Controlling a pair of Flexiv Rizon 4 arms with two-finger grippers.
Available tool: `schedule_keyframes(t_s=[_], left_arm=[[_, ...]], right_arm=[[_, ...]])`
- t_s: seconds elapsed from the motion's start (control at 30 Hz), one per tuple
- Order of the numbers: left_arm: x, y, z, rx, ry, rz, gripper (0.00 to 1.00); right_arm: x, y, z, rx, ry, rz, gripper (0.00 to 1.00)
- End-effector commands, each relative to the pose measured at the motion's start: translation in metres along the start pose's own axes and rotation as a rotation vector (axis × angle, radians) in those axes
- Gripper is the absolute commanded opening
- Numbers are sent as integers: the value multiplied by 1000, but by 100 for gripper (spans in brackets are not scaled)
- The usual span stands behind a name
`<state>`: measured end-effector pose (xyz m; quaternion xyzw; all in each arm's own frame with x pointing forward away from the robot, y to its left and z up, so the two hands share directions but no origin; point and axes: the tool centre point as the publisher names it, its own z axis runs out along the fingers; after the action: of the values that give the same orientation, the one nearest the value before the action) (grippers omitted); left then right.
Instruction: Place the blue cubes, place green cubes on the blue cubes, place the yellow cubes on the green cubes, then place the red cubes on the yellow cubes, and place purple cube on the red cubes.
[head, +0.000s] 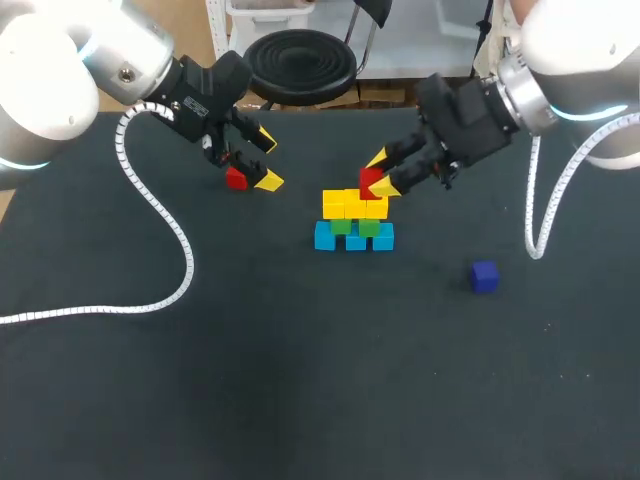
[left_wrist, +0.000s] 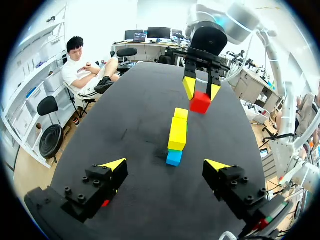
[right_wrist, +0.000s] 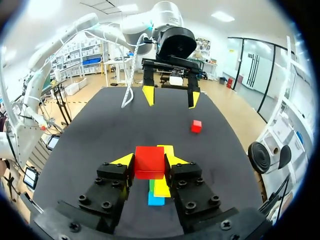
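On the table (head: 300, 380) the blue-green-yellow stack (head: 352, 232) stands ready, the right gripper (head: 383, 172) clamps its fingers on a red cube (head: 371, 181) over the yellow row (head: 345, 204) to seat it, and the left gripper (head: 267, 160) hangs released by a second red cube (head: 236, 178), likely next.
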<state>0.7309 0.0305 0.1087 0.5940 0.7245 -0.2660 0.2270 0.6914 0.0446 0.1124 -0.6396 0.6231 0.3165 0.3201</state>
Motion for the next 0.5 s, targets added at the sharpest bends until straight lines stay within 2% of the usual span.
schedule_keyframes(t_s=[0.03,0.33,0.5], left_arm=[[0,0,0,-1,-1,1,100],[0,0,0,-1,-1,1,100],[0,0,0,-1,-1,1,100]], right_arm=[[-1,5,1,11,13,14,0],[6,16,-2,18,31,62,0],[0,15,-2,21,24,33,0]])
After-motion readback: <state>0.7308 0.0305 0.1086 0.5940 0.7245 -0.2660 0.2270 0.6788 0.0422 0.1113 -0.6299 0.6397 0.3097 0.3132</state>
